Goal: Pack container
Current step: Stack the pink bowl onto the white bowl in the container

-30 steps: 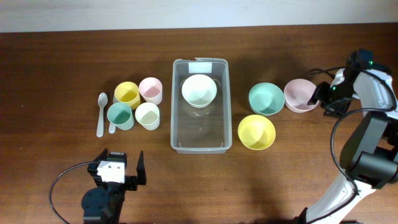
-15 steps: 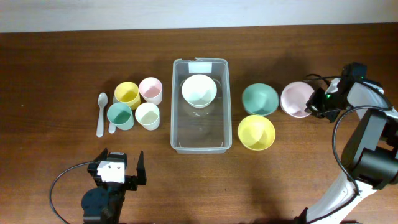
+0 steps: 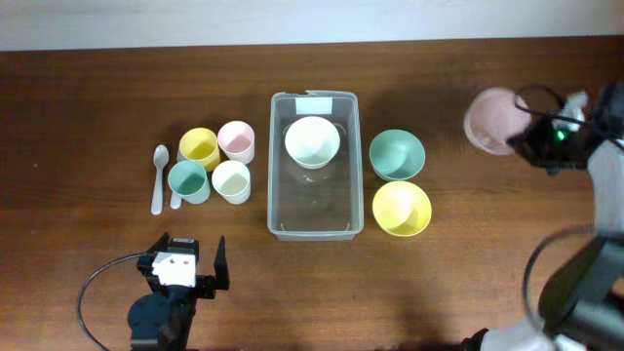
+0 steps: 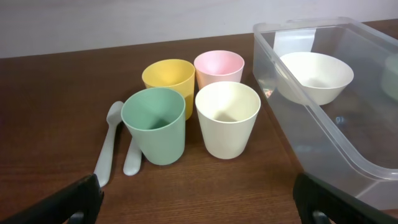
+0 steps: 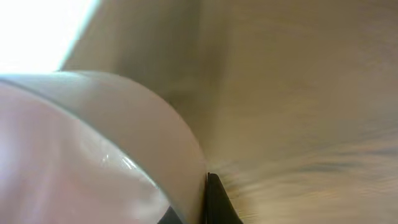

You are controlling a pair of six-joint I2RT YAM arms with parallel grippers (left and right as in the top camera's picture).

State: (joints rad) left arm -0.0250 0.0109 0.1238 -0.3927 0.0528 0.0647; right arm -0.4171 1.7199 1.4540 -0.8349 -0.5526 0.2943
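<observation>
The clear container (image 3: 314, 216) stands mid-table with a white bowl (image 3: 312, 141) at its labelled far end. My right gripper (image 3: 529, 136) is shut on the rim of a pink bowl (image 3: 493, 121), which hangs blurred above the table's right side. In the right wrist view the pink bowl (image 5: 93, 155) fills the left half, with one dark fingertip (image 5: 215, 200) pressed against its wall. My left gripper (image 3: 185, 274) stands open near the front edge, left of the container, with nothing between its fingers. The left wrist view shows the container (image 4: 323, 134) and the white bowl (image 4: 314, 74) at the right.
A green bowl (image 3: 397, 154) and a yellow bowl (image 3: 402, 207) sit just right of the container. To its left are yellow (image 3: 199, 147), pink (image 3: 236, 140), green (image 3: 188, 180) and cream (image 3: 231, 180) cups, and two pale spoons (image 3: 159, 175).
My right gripper shut on the pink bowl's rim and lifted it up off the table toward the back. The green bowl slid left toward the container. The left arm has not moved.
</observation>
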